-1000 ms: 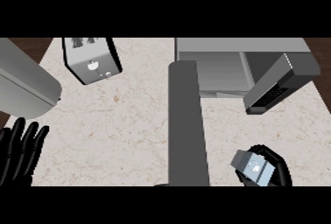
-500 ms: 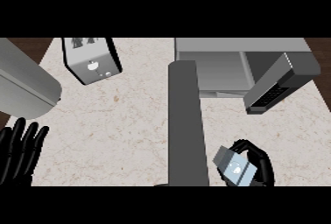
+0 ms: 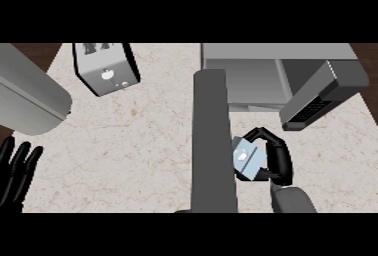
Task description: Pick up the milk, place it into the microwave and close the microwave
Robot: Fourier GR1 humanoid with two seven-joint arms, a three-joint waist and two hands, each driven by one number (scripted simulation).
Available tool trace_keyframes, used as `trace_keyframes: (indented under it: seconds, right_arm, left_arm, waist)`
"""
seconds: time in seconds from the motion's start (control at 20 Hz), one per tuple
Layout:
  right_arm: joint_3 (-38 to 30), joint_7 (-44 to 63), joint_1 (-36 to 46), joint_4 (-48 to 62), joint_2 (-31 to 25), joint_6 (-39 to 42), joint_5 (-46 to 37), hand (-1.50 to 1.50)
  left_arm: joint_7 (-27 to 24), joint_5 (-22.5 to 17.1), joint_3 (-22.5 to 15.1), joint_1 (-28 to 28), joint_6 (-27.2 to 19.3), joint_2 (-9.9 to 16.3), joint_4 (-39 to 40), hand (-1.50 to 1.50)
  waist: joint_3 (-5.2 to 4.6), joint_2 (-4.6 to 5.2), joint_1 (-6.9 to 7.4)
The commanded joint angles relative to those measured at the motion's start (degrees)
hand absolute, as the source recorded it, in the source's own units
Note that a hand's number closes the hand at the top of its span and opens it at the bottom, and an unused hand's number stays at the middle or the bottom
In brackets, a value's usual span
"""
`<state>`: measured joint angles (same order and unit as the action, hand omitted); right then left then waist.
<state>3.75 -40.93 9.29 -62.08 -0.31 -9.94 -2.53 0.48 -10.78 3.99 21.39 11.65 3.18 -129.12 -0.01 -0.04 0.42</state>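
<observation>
Carry step: right hand (image 3: 275, 159) curls around the milk carton (image 3: 248, 158), microwave (image 3: 255, 75) standing open just ahead of it; next, the carton likely goes inside; left hand (image 3: 16, 170) rests open, far left.

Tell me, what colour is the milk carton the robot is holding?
Light blue with a small white mark, seen in the head view: milk carton in the right hand.

Right hand (image 3: 275, 157) curled; left hand (image 3: 16, 172) open, fingers up.
</observation>
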Motion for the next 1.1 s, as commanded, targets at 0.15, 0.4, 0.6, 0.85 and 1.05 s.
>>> trace_keyframes:
  seconds: [0.15,0.4,0.6,0.85,1.05]
  right_arm:
    - [-3.18,10.63,17.60,10.73,-0.26,-11.38,-4.77,1.50]
    - [-7.50,12.01,28.00,23.12,-3.84,-12.52,-5.22,1.50]
    - [-11.65,8.44,35.49,35.67,-7.04,-12.51,-4.64,1.50]
    - [-14.08,7.13,40.71,44.10,-10.87,-17.48,-6.00,1.50]
    - [-15.70,7.56,43.36,47.03,-11.78,-25.99,-6.64,1.50]
  left_arm:
    - [0.03,-0.57,2.12,-3.19,0.12,0.67,2.60,-1.50]
    - [-3.07,0.61,2.11,-3.14,1.66,0.28,6.23,-1.50]
    - [-3.84,1.03,1.46,-4.27,1.91,-0.36,8.10,-1.50]
    - [-1.44,-1.79,1.86,-5.25,3.53,1.38,5.95,-1.50]
    - [-2.77,-0.90,2.26,-4.04,3.57,1.07,6.52,-1.50]
  waist:
    - [0.02,0.25,0.54]
    - [0.03,0.34,0.85]
    - [0.07,0.73,1.48]
    - [0.18,1.60,3.41]
    - [0.16,1.80,4.28]
